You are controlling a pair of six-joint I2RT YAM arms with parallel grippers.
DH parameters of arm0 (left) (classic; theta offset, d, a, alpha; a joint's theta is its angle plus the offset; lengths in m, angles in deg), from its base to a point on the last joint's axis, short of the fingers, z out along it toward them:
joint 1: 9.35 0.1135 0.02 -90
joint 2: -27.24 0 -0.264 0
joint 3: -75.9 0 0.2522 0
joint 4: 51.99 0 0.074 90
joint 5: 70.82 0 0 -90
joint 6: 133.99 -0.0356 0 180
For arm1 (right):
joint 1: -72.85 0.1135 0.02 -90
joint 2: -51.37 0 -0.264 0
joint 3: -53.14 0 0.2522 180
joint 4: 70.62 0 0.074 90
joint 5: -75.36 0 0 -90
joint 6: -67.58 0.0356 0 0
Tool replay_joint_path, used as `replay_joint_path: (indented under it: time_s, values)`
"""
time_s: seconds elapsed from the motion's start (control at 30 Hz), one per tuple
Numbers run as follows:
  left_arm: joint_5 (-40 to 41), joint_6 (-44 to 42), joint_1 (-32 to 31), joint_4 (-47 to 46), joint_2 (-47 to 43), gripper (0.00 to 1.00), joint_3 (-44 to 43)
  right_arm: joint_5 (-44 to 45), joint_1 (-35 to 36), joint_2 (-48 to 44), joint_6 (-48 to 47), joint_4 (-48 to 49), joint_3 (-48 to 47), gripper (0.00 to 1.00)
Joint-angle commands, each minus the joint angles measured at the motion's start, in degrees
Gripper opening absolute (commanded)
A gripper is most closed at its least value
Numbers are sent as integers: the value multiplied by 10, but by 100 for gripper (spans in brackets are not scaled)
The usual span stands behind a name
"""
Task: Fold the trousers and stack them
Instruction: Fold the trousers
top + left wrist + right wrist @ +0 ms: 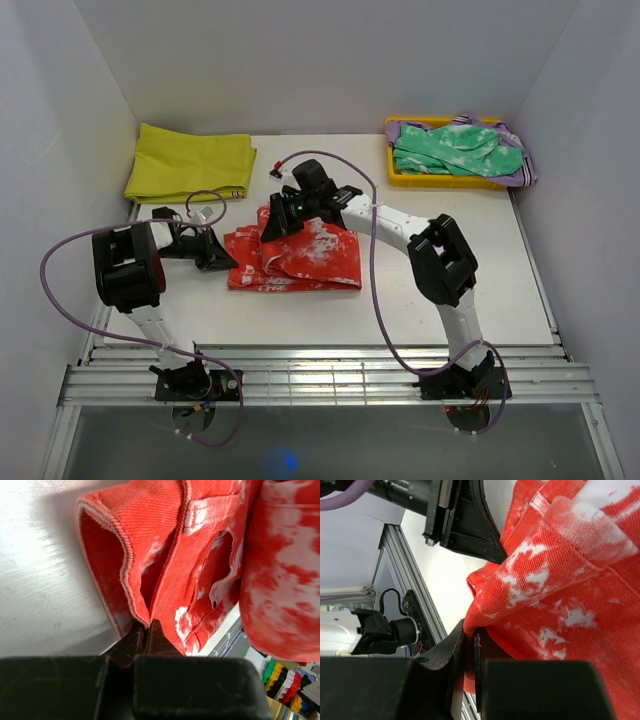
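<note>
- Trousers point(300, 262), red-orange with white blotches, lie bunched in a folded heap near the middle of the bench point(450, 290), slightly left of centre.
- Left tool point(145, 630) is pressed together on a hemmed edge of the trousers at the heap's left end; the fabric rises from its tips in a loose loop.
- Right tool point(470, 636) pinches a folded edge of the same cloth at the heap's far left part (fabric fills the thin gap between its tips).
- Bench surface is plain white and matte, with faint scuffs showing in the left wrist view.
- White walls point(320, 60) close the bench in on the left, far and right sides.
- Yellow cloth point(190, 162) lies folded flat in the far left corner, only a small gap from the trousers.
- Yellow tray point(440, 181) sits in the far right corner, holding a green white-mottled garment point(455, 150).
- Aluminium rails point(330, 375) run along the near edge and carry both arm bases; a purple cable point(375, 290) loops up the right arm.
</note>
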Motion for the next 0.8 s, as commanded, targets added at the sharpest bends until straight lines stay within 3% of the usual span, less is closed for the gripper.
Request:
replay_joint_path:
  time_s: [0.0,0.77]
  values:
    - [29,-11,-11,-21,6,0,18,13,13,22,30,51,-49,8]
    - [24,16,-11,-57,18,0,35,55,67,124,94,69,-116,8]
